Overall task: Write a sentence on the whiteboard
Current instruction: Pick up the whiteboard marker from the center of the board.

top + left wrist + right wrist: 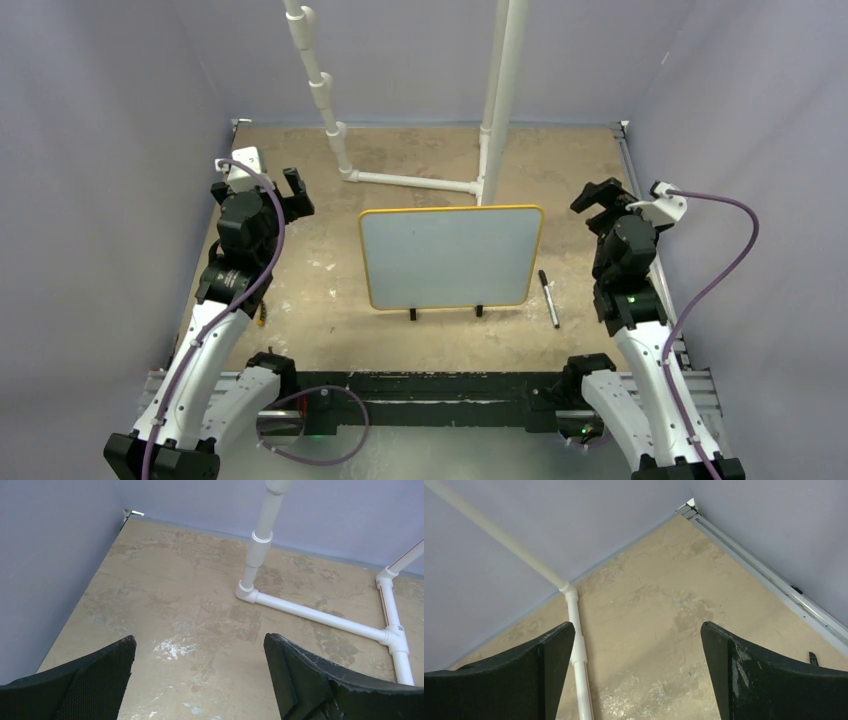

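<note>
Well right of left pincer, whiteboard

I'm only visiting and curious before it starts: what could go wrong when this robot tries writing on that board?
1. The whiteboard stands on two small feet; pressing on it might tip it or slide it back toward the white pipe frame.
2. The marker lies flat beside the board, thin and low, so the open jaws may fumble or roll it.

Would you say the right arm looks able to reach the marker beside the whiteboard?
Probably yes: the marker lies alone on the table right of the whiteboard, close to the open, empty right gripper, with nothing between.
</note>
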`<act>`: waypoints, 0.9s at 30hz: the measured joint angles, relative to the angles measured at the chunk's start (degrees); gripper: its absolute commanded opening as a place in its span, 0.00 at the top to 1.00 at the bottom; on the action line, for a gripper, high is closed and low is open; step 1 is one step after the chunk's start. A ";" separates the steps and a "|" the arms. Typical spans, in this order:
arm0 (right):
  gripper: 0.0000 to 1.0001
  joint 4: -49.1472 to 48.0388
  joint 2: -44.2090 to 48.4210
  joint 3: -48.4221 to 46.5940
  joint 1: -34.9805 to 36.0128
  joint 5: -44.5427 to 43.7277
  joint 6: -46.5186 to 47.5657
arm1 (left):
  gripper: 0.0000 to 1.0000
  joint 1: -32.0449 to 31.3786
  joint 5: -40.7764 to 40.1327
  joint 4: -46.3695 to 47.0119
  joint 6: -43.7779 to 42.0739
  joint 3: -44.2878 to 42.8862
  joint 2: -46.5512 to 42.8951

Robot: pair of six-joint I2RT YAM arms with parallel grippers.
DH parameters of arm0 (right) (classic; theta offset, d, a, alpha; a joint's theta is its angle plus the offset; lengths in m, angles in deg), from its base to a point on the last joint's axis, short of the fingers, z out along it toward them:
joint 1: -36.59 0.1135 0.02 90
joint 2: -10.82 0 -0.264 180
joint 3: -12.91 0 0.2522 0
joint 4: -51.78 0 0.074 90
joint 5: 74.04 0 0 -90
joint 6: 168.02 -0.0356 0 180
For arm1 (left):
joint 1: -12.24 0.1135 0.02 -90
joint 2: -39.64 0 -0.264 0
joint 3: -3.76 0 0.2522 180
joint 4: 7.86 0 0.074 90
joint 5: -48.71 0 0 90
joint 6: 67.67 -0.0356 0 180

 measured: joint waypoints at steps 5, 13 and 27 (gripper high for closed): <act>0.01 2.25 -0.13 0.00 0.00 1.25 -1.90 | 0.01 0.00 -0.20 -0.02 0.04 0.00 0.15; 0.01 10.05 -0.13 0.00 0.00 3.67 -8.28 | 0.01 0.00 -0.90 -0.11 0.07 0.02 0.39; 0.06 24.28 -10.64 0.00 -0.04 13.99 -16.37 | 0.01 0.04 2.21 -0.09 0.13 0.42 0.46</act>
